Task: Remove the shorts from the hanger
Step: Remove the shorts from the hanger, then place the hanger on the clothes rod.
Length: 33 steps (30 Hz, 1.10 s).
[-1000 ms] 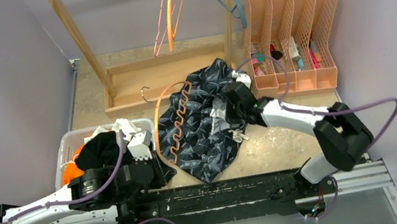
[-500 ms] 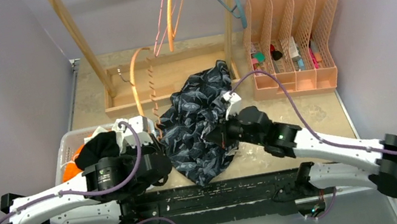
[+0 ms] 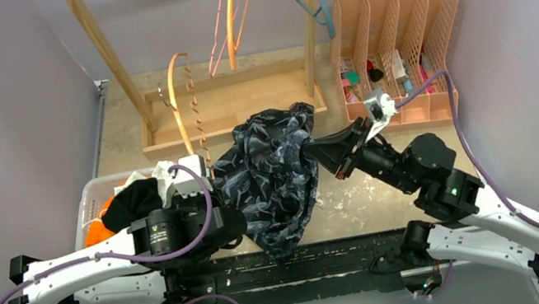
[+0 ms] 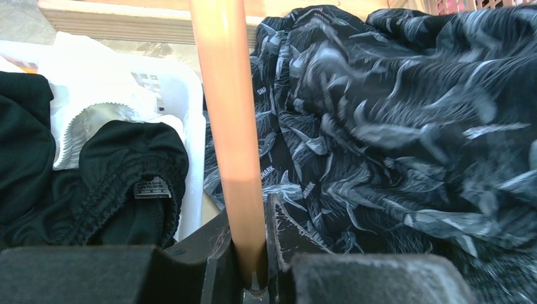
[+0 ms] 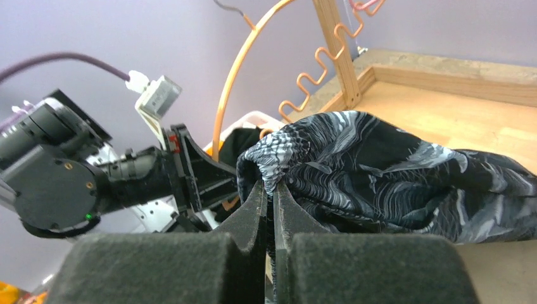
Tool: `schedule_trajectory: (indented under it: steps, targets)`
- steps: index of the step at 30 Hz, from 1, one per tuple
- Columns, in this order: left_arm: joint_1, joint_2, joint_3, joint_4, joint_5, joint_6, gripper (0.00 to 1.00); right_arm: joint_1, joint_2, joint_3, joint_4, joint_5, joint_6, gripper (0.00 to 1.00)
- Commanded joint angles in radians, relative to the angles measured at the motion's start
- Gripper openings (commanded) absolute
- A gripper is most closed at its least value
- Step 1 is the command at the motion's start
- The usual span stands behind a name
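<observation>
Camo shorts (image 5: 380, 158) pinched in right hand (image 5: 271, 190), beside left hand (image 4: 251, 218) clamping orange hanger (image 4: 227, 95).

The left gripper (image 4: 253, 253), clamped on the lower end of the orange hanger (image 3: 179, 101), is raising it from flat on the camo shorts (image 3: 271, 177) to upright above its fingers. The hanger's wavy bar is now coming clear of the fabric. The right gripper (image 3: 321, 145), pinching a fold of the shorts, is lifting them up off the table, and the fabric is bunching into a raised heap ahead of its fingertips. The right arm (image 3: 458, 194) is folding back, its elbow swinging outward.
</observation>
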Motion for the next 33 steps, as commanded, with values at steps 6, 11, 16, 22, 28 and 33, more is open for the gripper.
schedule_trajectory:
  steps: [6, 11, 16, 22, 28, 33]
  targets:
    - [0.048, -0.015, 0.026, 0.097, -0.043, 0.092, 0.00, 0.000, 0.076, 0.117, -0.008, -0.238, -0.101, 0.00]
    - [0.180, 0.000, 0.005, 0.186, 0.077, 0.206, 0.00, 0.000, 0.043, 0.215, 0.031, -0.299, -0.129, 0.00]
    - [0.210, 0.011, -0.004, 0.245, 0.092, 0.243, 0.00, 0.000, 0.003, 0.254, 0.073, -0.297, -0.129, 0.00]
    - [0.216, 0.004, 0.000, 0.260, 0.100, 0.257, 0.00, -0.001, 0.052, 0.196, -0.062, -0.046, -0.048, 0.00]
    - [0.217, -0.012, 0.007, 0.255, 0.102, 0.267, 0.00, -0.003, 0.243, 0.202, -0.362, 0.394, 0.202, 0.00]
    - [0.218, -0.007, 0.004, 0.260, 0.113, 0.267, 0.00, -0.028, 0.416, 0.339, -0.483, 0.462, 0.215, 0.00]
